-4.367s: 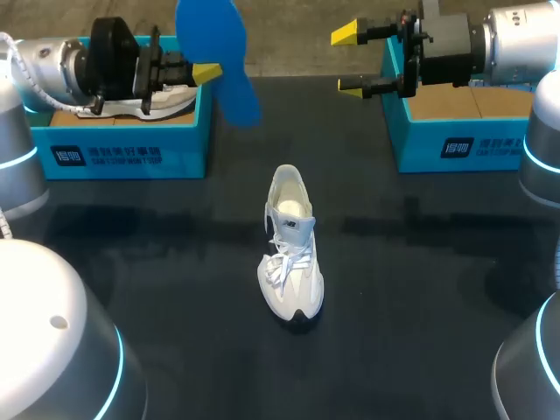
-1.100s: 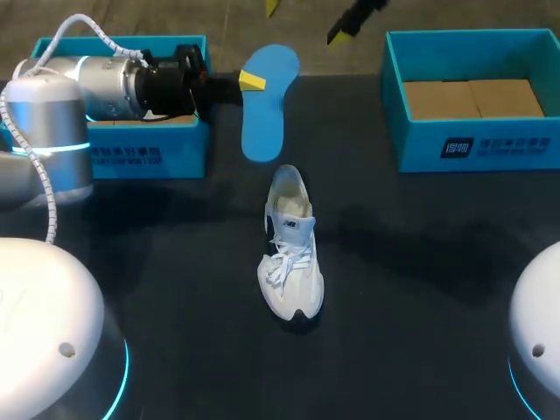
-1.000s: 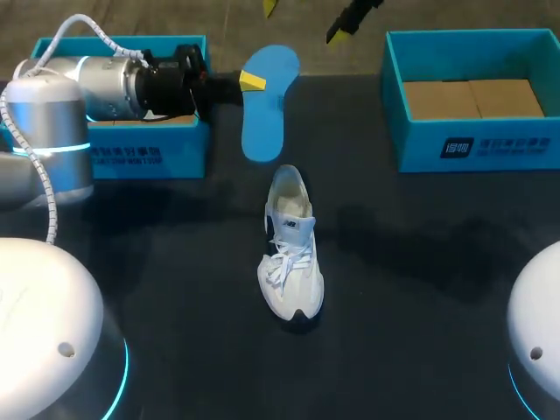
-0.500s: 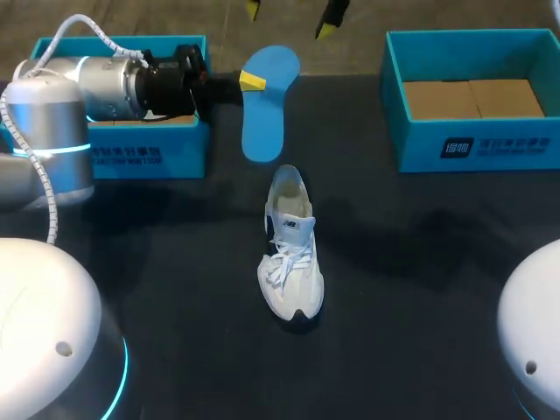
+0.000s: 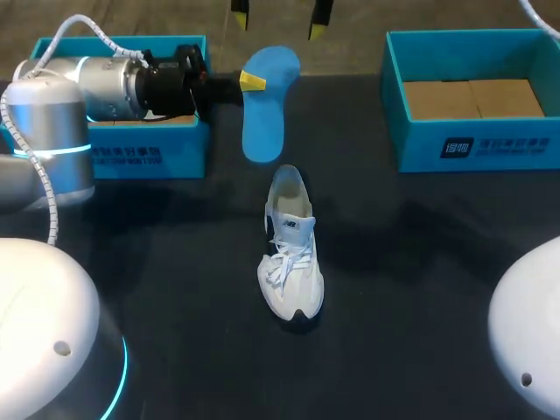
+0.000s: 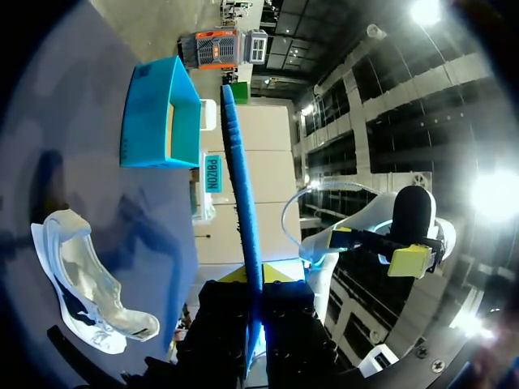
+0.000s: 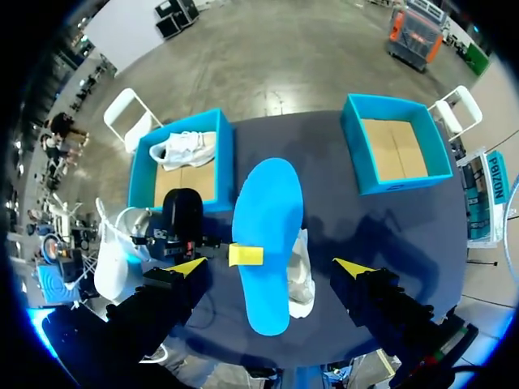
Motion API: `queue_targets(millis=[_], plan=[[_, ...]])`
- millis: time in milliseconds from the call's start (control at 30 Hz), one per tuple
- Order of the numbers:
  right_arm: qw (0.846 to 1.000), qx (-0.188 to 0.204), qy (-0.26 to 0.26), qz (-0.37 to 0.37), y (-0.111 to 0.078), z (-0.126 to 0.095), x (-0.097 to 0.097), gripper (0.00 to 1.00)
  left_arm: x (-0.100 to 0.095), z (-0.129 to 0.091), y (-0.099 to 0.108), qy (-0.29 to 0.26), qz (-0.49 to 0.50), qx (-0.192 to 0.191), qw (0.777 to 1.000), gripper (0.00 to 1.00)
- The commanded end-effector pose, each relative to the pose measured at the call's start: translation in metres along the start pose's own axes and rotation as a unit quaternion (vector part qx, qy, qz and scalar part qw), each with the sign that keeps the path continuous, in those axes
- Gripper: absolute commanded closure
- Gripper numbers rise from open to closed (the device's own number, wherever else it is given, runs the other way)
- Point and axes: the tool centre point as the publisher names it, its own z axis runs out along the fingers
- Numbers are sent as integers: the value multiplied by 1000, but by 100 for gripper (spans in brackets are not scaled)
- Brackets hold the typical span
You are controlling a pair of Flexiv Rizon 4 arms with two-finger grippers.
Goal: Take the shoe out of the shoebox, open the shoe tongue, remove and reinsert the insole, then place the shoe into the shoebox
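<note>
Bare surface (image 5: 420, 262) lies all round the shoe (image 5: 290, 254), leaving side approaches open. From above, the blue insole (image 5: 265, 101), pinched in the left hand (image 5: 251, 81), hangs between the right hand (image 5: 280, 16) and the shoe's heel end. The left arm (image 5: 96, 83) lies across the left shoebox (image 5: 122, 156), while the right shoebox (image 5: 472, 144) stands uncovered.

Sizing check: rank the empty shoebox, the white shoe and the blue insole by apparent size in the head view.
1. empty shoebox
2. white shoe
3. blue insole; raised off the table, so nearness may inflate it.
</note>
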Motion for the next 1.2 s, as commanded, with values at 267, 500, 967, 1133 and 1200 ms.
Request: queue_targets(millis=[267, 500, 967, 1133, 1200], plan=[[999, 25, -31, -17, 10, 12, 13, 0, 1, 0, 0, -2, 0, 0, 1000, 100], [999, 36, -21, -23, 11, 18, 15, 0, 1, 0, 0, -2, 0, 0, 1000, 100], [998, 47, 49, -12, 9, 17, -4, 0, 1, 0, 0, -2, 0, 0, 1000, 100], [995, 47, 85, 4, 7, 17, -15, 0, 1, 0, 0, -2, 0, 0, 1000, 100], [995, 47, 91, 8, 6, 18, -20, 0, 1, 0, 0, -2, 0, 0, 1000, 100]])
